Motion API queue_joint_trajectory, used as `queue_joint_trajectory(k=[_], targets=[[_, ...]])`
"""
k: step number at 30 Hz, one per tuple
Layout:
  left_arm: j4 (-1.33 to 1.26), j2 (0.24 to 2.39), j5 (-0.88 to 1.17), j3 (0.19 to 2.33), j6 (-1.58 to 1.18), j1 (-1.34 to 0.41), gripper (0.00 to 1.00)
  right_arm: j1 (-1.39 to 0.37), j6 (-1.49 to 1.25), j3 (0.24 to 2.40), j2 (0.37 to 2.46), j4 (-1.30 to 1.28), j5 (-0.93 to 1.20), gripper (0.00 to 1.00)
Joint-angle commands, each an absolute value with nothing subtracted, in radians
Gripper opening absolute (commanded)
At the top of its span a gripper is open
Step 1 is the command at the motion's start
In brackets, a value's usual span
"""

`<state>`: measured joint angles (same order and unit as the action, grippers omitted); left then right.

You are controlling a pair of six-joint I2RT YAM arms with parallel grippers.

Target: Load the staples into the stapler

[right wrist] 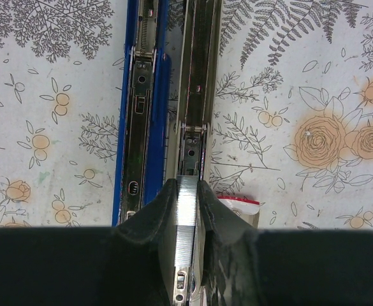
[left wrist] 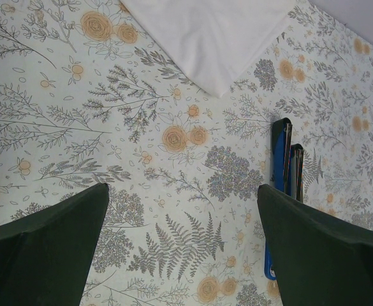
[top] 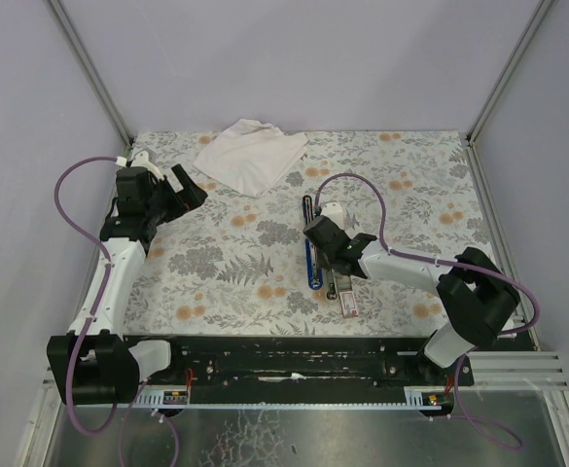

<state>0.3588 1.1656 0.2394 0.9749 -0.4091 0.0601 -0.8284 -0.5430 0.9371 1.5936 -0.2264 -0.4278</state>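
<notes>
**A:** How will the strip (right wrist: 187,220) handle?

**B:** We judge it light and brittle, since glued staples snap if bent or pinched hard. It is best taken by its long flat sides.

**A:** Where is it?

**B:** It sits low centre in the right wrist view, pinched on edge between the fingers of the right claw (right wrist: 186,194), which are closed to the strip's width. It lines up with the stapler's (right wrist: 196,95) open channel, over the near end. We cannot tell whether it touches.

**A:** And the box (right wrist: 238,205)?

**B:** It lies just right of that claw on the counter (top: 410,195), mostly hidden.

**A:** The left claw (left wrist: 181,191)?

**B:** It is wide open and empty, well apart at the overhead view's upper left, near the cloth (top: 250,154).
</notes>
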Motion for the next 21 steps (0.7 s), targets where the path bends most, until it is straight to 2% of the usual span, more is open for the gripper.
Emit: queue_joint_trajectory(k=[1, 21], targets=[[0.313, 1.155, 0.237, 0.968, -0.389, 0.071, 1.0, -0.816, -0.56, 0.934, 1.604, -0.195, -0.46, 0.14], [0.314, 1.155, 0.237, 0.971, -0.388, 0.072, 1.0, -0.809, -0.569, 0.928, 1.621, -0.175, -0.437, 0.13]])
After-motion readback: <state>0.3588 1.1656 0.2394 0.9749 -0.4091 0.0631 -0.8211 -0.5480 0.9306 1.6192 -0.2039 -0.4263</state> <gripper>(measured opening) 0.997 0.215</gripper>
